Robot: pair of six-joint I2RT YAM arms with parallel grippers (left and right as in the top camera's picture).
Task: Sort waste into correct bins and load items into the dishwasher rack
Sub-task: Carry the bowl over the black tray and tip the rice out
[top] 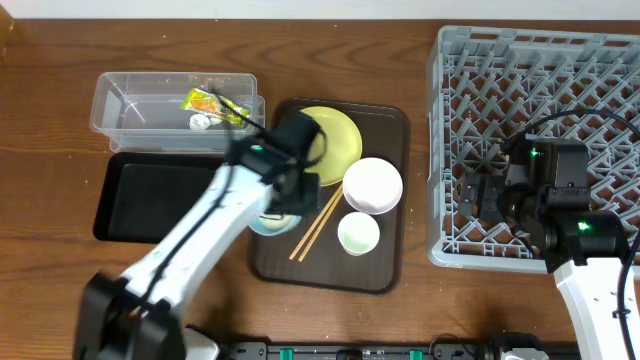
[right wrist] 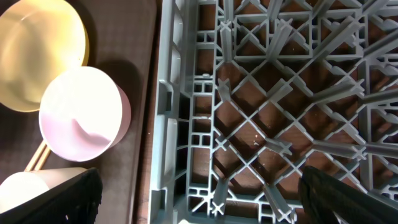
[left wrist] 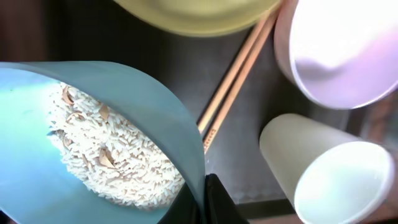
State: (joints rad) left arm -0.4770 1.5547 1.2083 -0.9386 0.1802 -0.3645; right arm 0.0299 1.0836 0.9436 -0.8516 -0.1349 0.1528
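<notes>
My left gripper point(left wrist: 204, 190) is shut on the rim of the light blue bowl point(left wrist: 146, 93), which holds white rice point(left wrist: 112, 149). In the overhead view the left gripper point(top: 287, 200) covers most of that bowl point(top: 268, 224) above the brown serving tray point(top: 385, 268). On the tray are the yellow plate point(top: 338, 135), white bowl point(top: 373, 185), pale green cup point(top: 358, 234) and two chopsticks point(top: 315, 226). The clear tub point(top: 130, 110) holds the wrapper point(top: 205, 100) and a white scrap point(top: 200, 122). My right gripper point(top: 480, 195) stands open and empty over the left side of the grey rack point(top: 540, 70).
The black tray point(top: 150, 195) lies in front of the clear tub, left of the serving tray. The rack's left wall point(right wrist: 166, 124) stands between my right gripper point(right wrist: 205, 199) and the white bowl point(right wrist: 81, 112). Bare wooden table surrounds everything.
</notes>
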